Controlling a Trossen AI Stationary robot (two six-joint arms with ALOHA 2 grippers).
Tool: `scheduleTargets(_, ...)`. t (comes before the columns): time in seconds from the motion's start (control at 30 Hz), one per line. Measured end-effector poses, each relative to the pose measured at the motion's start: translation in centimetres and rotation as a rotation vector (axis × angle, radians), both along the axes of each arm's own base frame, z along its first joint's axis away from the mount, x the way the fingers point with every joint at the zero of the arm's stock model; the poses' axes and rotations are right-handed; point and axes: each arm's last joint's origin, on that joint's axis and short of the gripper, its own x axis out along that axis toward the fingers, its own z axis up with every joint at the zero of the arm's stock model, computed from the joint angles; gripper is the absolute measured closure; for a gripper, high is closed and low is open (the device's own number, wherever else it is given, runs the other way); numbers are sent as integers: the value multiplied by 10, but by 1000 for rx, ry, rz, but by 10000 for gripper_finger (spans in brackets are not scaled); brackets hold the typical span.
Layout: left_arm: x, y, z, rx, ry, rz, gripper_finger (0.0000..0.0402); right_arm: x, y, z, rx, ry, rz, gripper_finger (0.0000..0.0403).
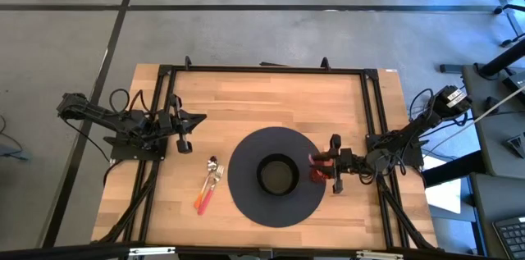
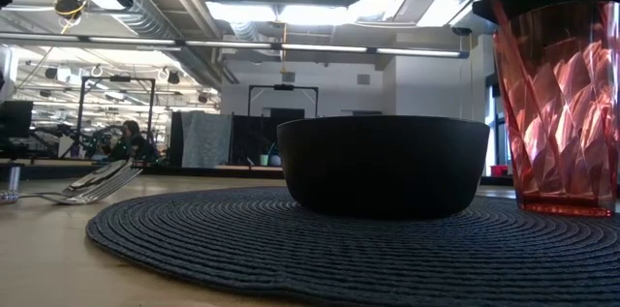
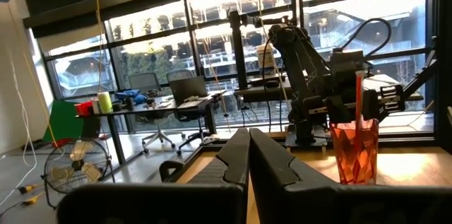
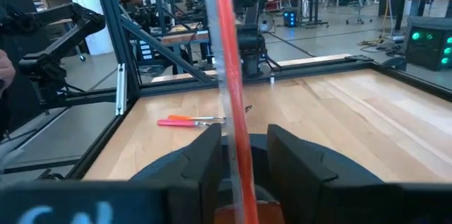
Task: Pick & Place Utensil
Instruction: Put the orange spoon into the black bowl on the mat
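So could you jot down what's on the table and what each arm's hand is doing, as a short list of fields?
mat: round dark woven placemat on the wooden table
bowl: black bowl at the mat's middle
cup: red faceted cup on the mat's right edge, beside the bowl
utensils: spoon and fork with pink and orange handles, on the wood left of the mat
right hand: right hand at the cup, its fingers either side of a red upright piece
left hand: left hand shut, holding nothing, off to the table's left
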Motion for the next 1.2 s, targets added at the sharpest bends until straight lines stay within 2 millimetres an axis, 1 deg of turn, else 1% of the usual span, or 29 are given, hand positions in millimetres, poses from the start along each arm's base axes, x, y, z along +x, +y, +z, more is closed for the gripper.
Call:
scheduleTargets(0.13, 0, 0, 0, 0, 0, 0, 399, 0, 0, 2, -41, -14, -4, 289)
scheduleTargets(0.37, 0, 0, 0, 0, 0, 0, 396, 1, 1, 13, -95, -86, -11, 290)
scheduleTargets(0.53, 0, 0, 0, 0, 0, 0, 398, 7, 7, 31, -172, -128, -14, 290)
scheduleTargets(0.67, 0, 0, 0, 0, 0, -1, 400, 7, 14, 52, -228, -181, -2, 290)
scheduleTargets(0.8, 0, 0, -1, 3, 9, -2, 396, -2, 21, 77, -261, -215, -26, 290)
scheduleTargets(0.93, 1, 0, -3, 9, 27, -2, 394, -17, 24, 95, -320, -148, -59, 290)
scheduleTargets(1.0, 1, 0, -4, 7, 42, -4, 394, -26, 24, 103, -333, -148, -10, 290)
scheduleTargets(1.1, 1, 0, -5, -14, 48, -9, 393, -40, 22, 111, -328, -196, 115, 294)
scheduleTargets(1.2, 1, 0, -5, -18, 47, -9, 395, -52, 17, 115, -336, -207, 194, 317)
